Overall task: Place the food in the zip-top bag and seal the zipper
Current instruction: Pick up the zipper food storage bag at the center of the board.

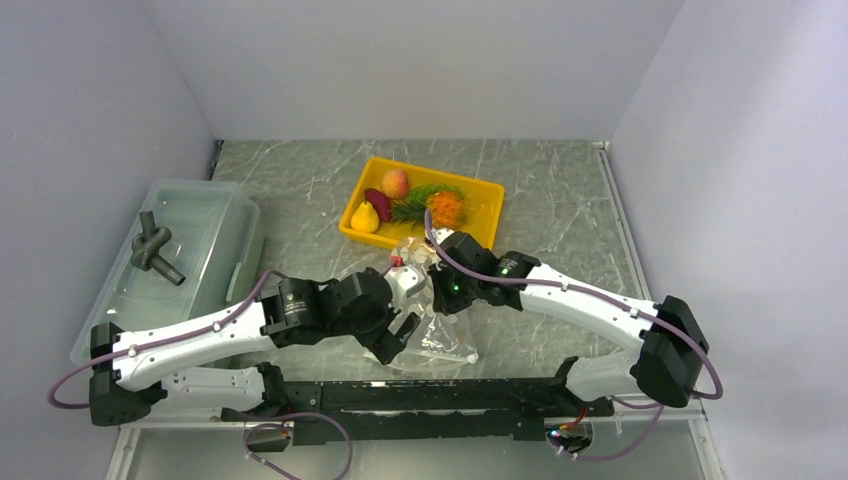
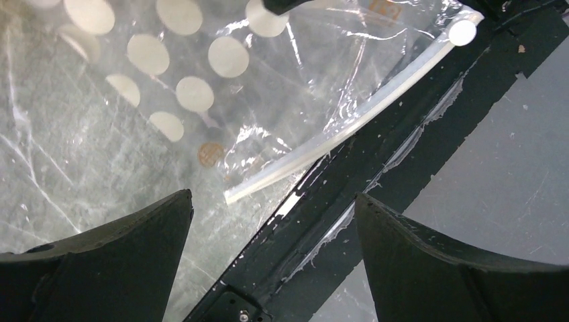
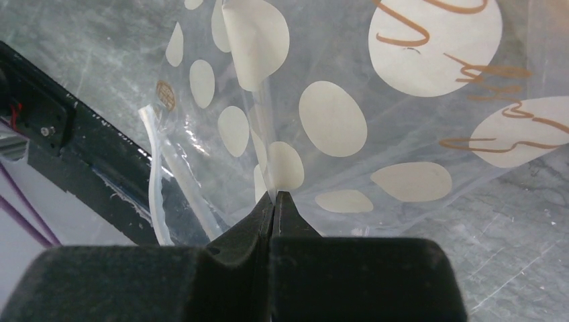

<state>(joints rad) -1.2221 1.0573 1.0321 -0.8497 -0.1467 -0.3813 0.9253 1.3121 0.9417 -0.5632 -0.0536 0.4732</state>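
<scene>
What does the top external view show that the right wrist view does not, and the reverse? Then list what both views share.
Only the top external view shows the yellow tray holding the food, the lidded bin, and the left gripper at the zip-top bag. Only the right wrist view shows the right gripper shut on a fold of the bag's film, and orange scribbles printed on some dots. Both show the dotted bag, its zipper and the marble table.
</scene>
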